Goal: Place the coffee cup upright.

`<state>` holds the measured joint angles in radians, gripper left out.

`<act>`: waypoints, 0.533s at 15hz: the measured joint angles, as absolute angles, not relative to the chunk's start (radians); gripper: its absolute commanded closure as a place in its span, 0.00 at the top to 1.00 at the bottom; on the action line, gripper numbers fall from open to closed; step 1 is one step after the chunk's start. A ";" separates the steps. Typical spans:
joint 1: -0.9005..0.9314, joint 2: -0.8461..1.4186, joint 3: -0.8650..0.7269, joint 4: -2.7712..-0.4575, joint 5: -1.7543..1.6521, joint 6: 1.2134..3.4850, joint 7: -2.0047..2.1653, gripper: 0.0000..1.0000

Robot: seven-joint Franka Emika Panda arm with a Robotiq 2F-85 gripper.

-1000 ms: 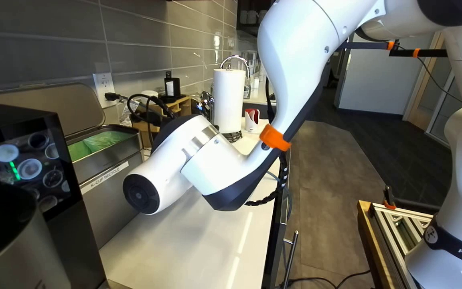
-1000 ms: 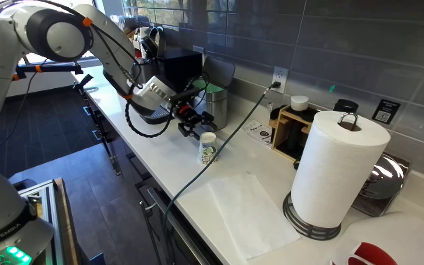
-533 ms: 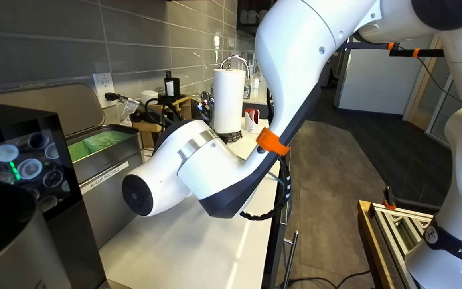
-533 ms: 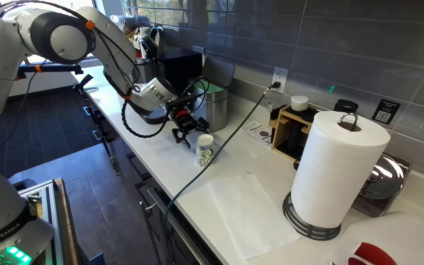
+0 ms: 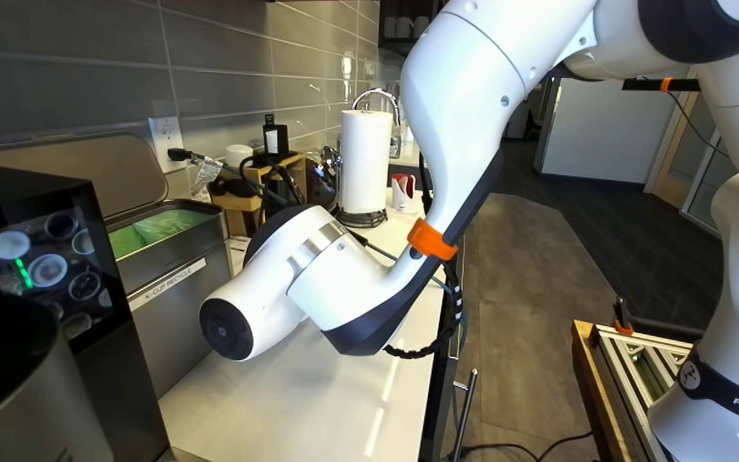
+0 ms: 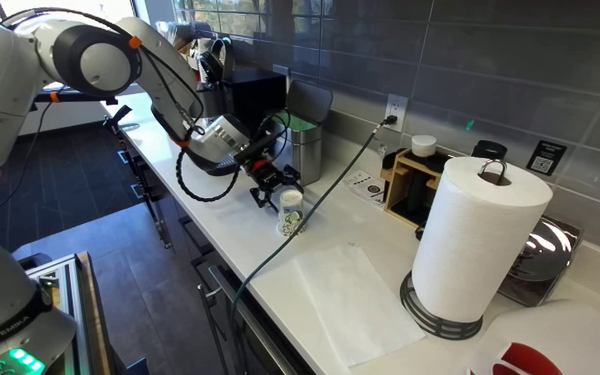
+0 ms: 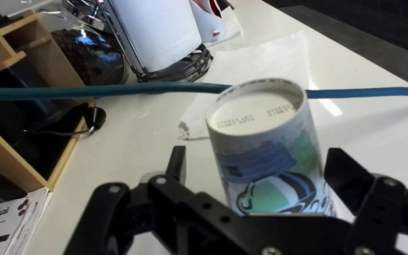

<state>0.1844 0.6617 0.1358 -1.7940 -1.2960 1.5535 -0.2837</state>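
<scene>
On the white tabletop [image 6: 248, 234], the coffee cup [image 6: 291, 212] stands upside down, widening downward, its pale base facing up and printed with small codes. Blue and green marks show on its side. The hand [image 7: 259, 166] is spread wide; seen from the wrist, the cup shows between its fingers [image 7: 177, 163], though how deep it sits there I cannot tell. The finger at left in that view is clear of the cup; the finger at right lies just beside it, contact unclear. A bluish cord [image 7: 136, 89] crosses between the cup and a flat white sheet of paper [image 6: 357, 307]. Near the sheet, the paper towel roll [image 6: 477, 239] stands on a black wire stand [image 6: 446, 329]. A wooden organizer [image 7: 16, 164] sits by the tiled wall [image 6: 487, 104]. Toward the wall, a metal bin [image 6: 308, 156] has its lid [image 6: 308, 101] raised over a green liner [image 6: 300, 123]; in an exterior view its label [image 5: 167, 282] reads "K-CUP RECYCLE", and a black machine [image 5: 119, 378] with a lit screen [image 5: 49, 269] stands next to it.
</scene>
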 measured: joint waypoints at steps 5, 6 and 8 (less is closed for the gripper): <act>0.194 0.675 0.127 -1.794 -1.345 1.482 -0.298 1.00; 0.195 0.678 0.127 -1.795 -1.349 1.458 -0.310 1.00; 0.196 0.685 0.126 -1.797 -1.355 1.420 -0.339 0.75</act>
<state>0.1961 0.6853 0.1261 -1.7972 -1.3545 1.4195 -0.3393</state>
